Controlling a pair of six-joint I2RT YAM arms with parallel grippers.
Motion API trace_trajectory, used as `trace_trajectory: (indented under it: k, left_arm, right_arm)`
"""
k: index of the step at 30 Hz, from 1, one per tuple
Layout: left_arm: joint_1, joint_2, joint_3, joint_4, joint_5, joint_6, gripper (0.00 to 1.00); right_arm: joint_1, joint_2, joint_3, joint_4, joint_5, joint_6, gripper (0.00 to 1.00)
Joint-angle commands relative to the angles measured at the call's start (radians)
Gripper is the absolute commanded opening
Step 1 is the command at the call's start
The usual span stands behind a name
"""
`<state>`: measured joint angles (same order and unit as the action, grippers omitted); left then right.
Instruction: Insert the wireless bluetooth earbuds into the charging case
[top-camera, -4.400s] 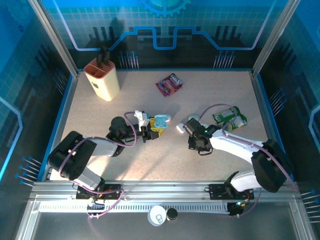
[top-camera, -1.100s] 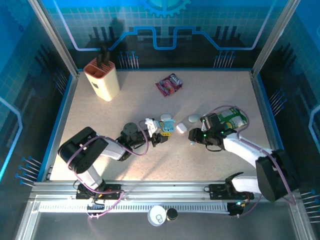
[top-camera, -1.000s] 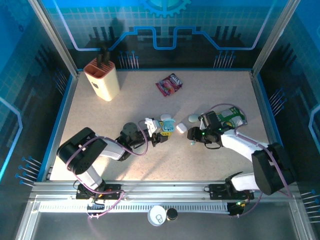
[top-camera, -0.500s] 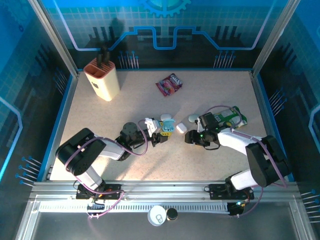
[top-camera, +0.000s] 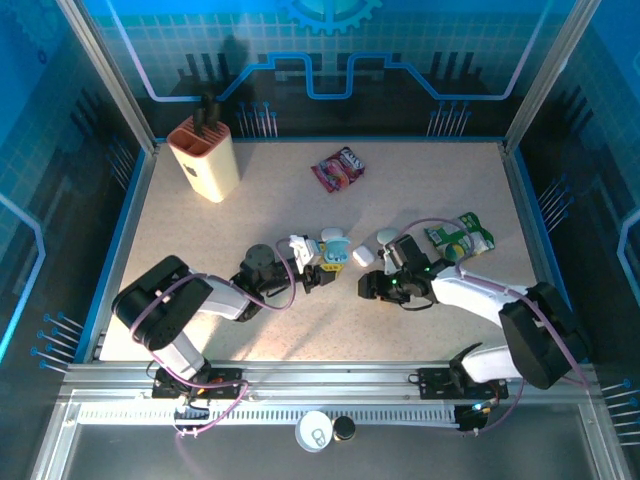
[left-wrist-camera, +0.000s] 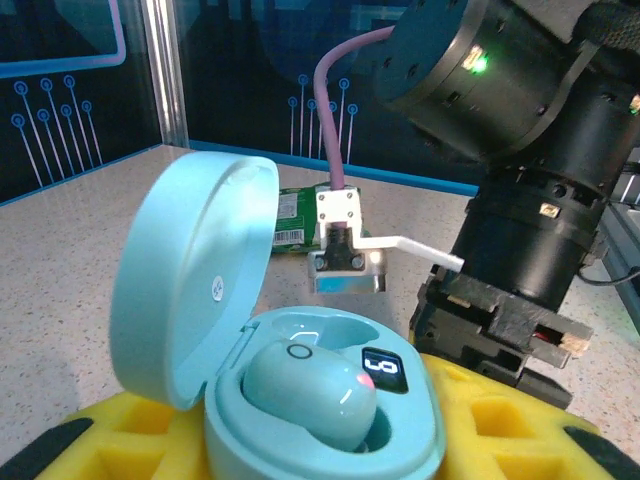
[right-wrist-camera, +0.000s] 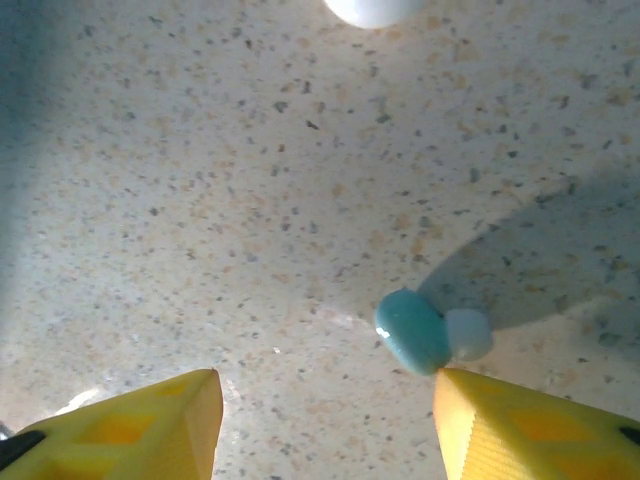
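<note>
The left claw (top-camera: 319, 268) was clamped on the charging case (left-wrist-camera: 230, 320), a pale teal pebble held open between yellow pads (left-wrist-camera: 500, 425). Its rounded lid stood up at the left of the wrist view. Inside the base sat the seated earbud (left-wrist-camera: 310, 390), glossy and the same pale teal as the case. It was a smooth rounded lump with a faint ring mark on top and a small reddish dot on its side. Beside it, in the well, was a small black panel (left-wrist-camera: 381, 371) with a white mark.

The right claw (right-wrist-camera: 325, 395) hung low over the speckled surface (right-wrist-camera: 200, 200) with its yellow fingers (right-wrist-camera: 150, 420) well apart and gripping nothing. The loose earbud (right-wrist-camera: 420, 332) lay on the surface between them, just beside the finger at the right of that view. It was a teal bulb with a small whitish tip at one end, and it cast a long shadow. A white rounded thing (right-wrist-camera: 370, 8) showed at the top edge.

From above, both claws sat near the middle of the surface, facing each other. Two white cases (top-camera: 362, 256) lay just beyond the right claw. A beige holder (top-camera: 203, 157), a red packet (top-camera: 338, 168) and a green packet (top-camera: 460, 235) lay farther off.
</note>
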<state>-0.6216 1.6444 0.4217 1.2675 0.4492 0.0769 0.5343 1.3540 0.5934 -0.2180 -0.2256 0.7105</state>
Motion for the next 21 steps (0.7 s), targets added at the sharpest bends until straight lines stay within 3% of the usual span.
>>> trace_trajectory:
  k: [1, 9, 17, 21]
  left_arm:
    - [0.021, 0.015, 0.003, 0.064, 0.018, -0.027, 0.3]
    - [0.123, 0.014, -0.047, 0.134, 0.023, -0.087, 0.3]
    - [0.211, -0.062, -0.114, 0.135, -0.018, -0.131, 0.3]
    - [0.248, -0.07, -0.135, 0.129, -0.032, -0.162, 0.31]
  right_arm:
    - [0.015, -0.046, -0.017, 0.006, -0.014, 0.029, 0.58]
    - [0.086, -0.06, 0.14, -0.294, 0.28, -0.125, 0.58]
    - [0.239, 0.154, 0.413, -0.62, 0.643, -0.249, 0.53]
    - [0.297, 0.275, 0.514, -0.693, 0.747, -0.29, 0.49]
